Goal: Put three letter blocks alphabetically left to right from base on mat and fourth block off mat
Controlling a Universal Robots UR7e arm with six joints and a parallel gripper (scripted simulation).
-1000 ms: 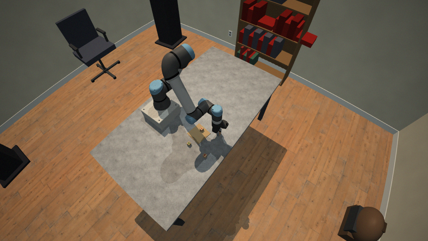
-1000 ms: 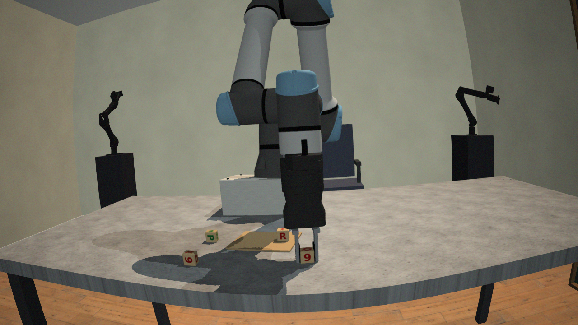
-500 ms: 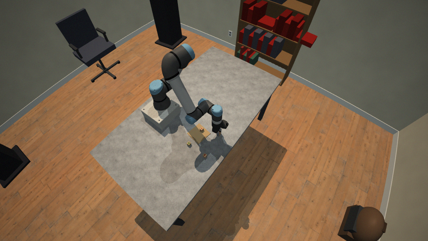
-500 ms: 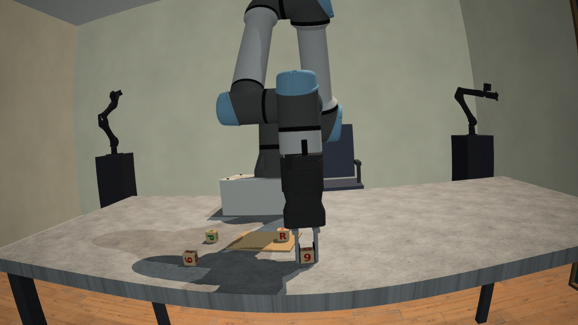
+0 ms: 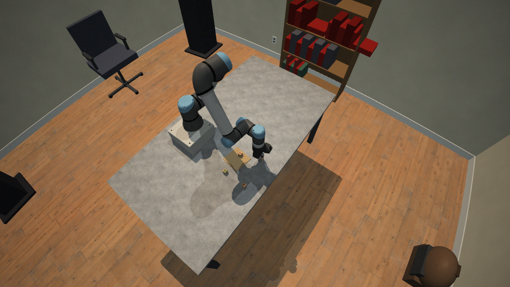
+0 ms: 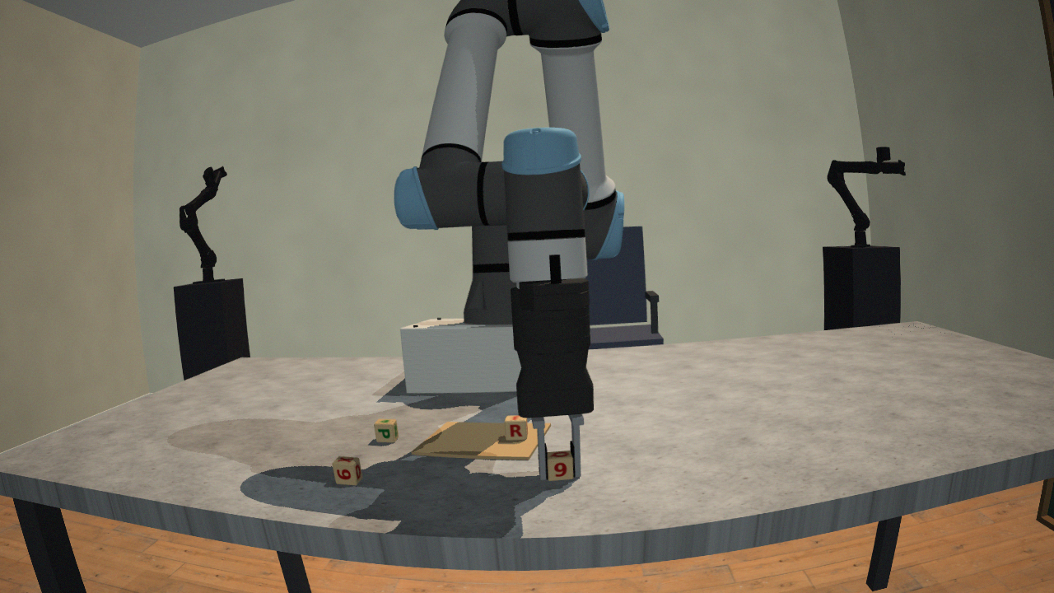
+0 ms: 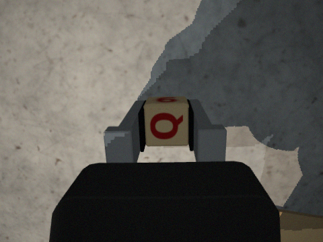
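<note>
My gripper (image 6: pixel 559 465) is shut on a block with a red Q on top (image 7: pixel 166 122); the block rests on the table just beside the tan mat (image 6: pixel 480 440), and its side face shows a red 9 (image 6: pixel 560 465). The gripper also shows in the overhead view (image 5: pixel 261 158). A block with a red R (image 6: pixel 515 428) sits on the mat near the mat's edge closest to the gripper. A block with a green P (image 6: pixel 385 430) lies on the table off the mat's other side. A fourth block showing a red 6 (image 6: pixel 346 470) lies on the table nearer the front edge.
The robot's grey base block (image 6: pixel 456 359) stands behind the mat. The table's front edge (image 6: pixel 515 545) is close to the held block.
</note>
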